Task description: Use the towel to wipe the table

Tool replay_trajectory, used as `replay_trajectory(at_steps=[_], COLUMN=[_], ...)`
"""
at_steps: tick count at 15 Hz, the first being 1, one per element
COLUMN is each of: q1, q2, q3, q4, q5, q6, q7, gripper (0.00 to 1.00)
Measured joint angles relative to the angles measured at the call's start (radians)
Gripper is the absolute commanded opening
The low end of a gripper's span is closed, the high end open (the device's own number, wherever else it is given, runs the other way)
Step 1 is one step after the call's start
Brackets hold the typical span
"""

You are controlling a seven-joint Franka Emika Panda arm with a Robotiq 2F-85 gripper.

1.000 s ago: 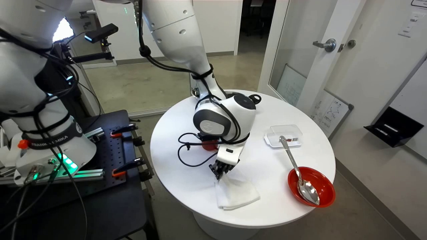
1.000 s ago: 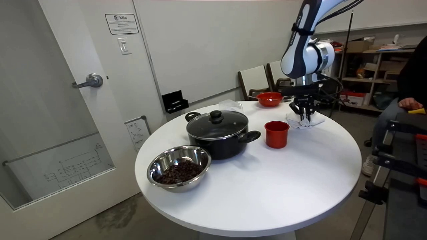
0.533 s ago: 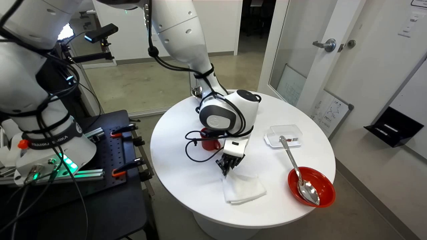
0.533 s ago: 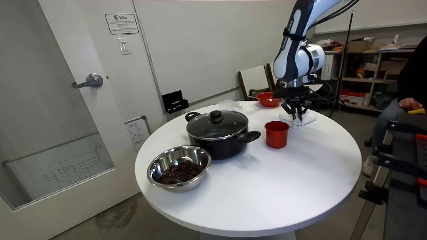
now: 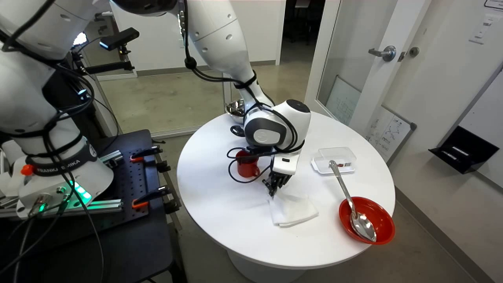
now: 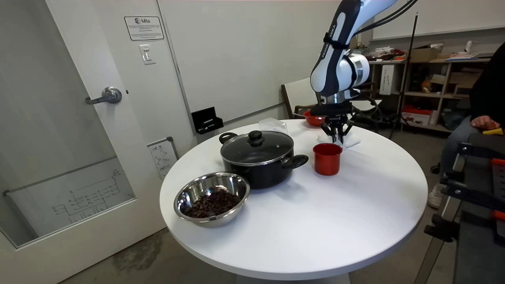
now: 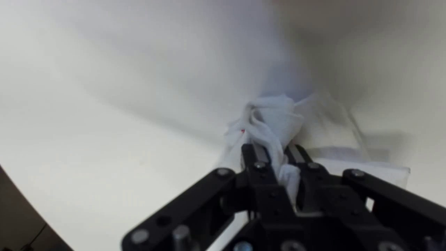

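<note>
The tool (image 7: 275, 152) is pinching a fold of the towel (image 5: 294, 211) and is dragging it over the table (image 5: 220, 200); the towel is now lying near the mug (image 6: 326, 161), closer than a second ago, so wiping is probably advancing.

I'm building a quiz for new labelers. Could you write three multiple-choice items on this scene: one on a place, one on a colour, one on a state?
1. Where does the spoon lie?
A. Across the metal bowl
B. Across the red bowl
C. Across the pot

2. What colour is the mug?
A. Red
B. Blue
C. Green

3. What is the state of the pincer?
A. Wide open
B. Shut on the mug
C. Shut on the towel

Right letters:
1 B: an exterior view shows its scoop over that bowl.
2 A: both exterior views show its red side.
3 C: the wrist view shows towel folds pinched between its jaws.
</note>
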Motion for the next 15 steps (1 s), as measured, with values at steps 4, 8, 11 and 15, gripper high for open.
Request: replay_trajectory(at_steps=[4, 8, 11, 15], q1=[-0.118, -0.215, -0.213, -0.117], q2=[0.0, 0.026, 0.055, 0.082], q3=[0.134, 0.186, 0.154, 0.036], q4=[0.05, 0.114, 0.161, 0.191], q5=[0.064, 0.139, 0.147, 0.125], q6=[-0.033, -0.152, -0.206, -0.204], q7=[-0.165, -0.299, -0.292, -0.162], gripper=[0.04, 0.04, 0.04, 0.04])
